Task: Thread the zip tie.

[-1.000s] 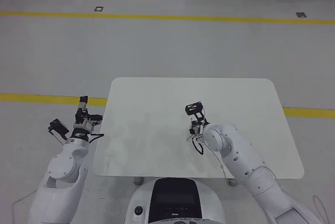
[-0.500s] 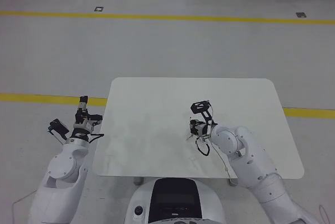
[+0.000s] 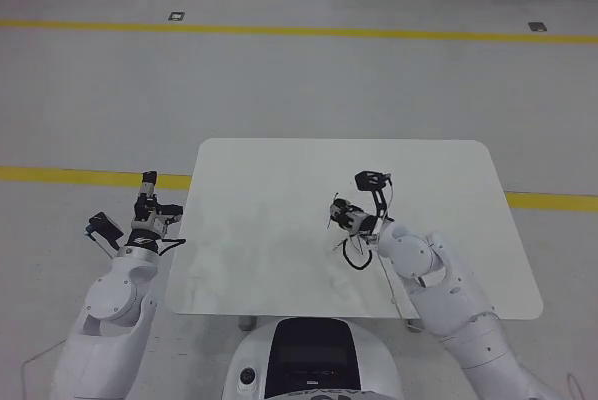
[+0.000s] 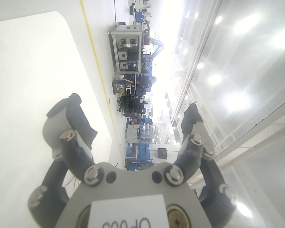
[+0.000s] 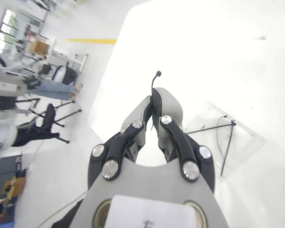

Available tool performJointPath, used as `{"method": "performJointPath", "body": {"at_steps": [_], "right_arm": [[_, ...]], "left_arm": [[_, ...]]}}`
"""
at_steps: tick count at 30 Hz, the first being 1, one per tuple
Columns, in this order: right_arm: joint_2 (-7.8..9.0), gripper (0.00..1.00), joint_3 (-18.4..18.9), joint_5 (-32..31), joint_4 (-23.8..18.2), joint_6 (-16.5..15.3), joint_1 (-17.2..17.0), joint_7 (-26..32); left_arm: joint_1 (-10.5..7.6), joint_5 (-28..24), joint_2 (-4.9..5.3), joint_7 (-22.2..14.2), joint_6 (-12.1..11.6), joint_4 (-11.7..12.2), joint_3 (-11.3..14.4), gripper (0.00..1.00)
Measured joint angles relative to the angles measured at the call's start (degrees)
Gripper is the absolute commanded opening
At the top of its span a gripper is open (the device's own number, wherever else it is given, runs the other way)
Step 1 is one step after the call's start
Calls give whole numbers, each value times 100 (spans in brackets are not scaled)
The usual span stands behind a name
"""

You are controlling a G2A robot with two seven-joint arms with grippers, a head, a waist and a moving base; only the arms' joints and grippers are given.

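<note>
One zip tie (image 5: 154, 81) in right gripper (image 5: 154, 96)

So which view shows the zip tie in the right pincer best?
Right wrist view: the zip tie sits clamped in the right pincer, head poking past the tips. Top view gives a faint sliver there; left wrist view faces away.

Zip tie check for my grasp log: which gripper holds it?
The right gripper, shut on the black zip tie above the table; the left gripper hangs open and empty off the table's edge.
</note>
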Motion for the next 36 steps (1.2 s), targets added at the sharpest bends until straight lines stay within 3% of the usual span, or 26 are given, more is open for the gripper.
{"method": "performJointPath", "body": {"at_steps": [11, 16, 23, 36], "right_arm": [[-16, 0, -1, 212, 11, -58, -26, -132], [-84, 0, -50, 742, -11, -201, -222, -994], [-239, 0, -238, 1529, 280, -428, -302, -2384], [-246, 0, -267, 1592, 253, -520, -333, -2361]], "left_arm": [[0, 0, 0, 0, 0, 0, 0, 100], [0, 0, 0, 0, 0, 0, 0, 100], [0, 0, 0, 0, 0, 0, 0, 100], [0, 0, 0, 0, 0, 0, 0, 100]]}}
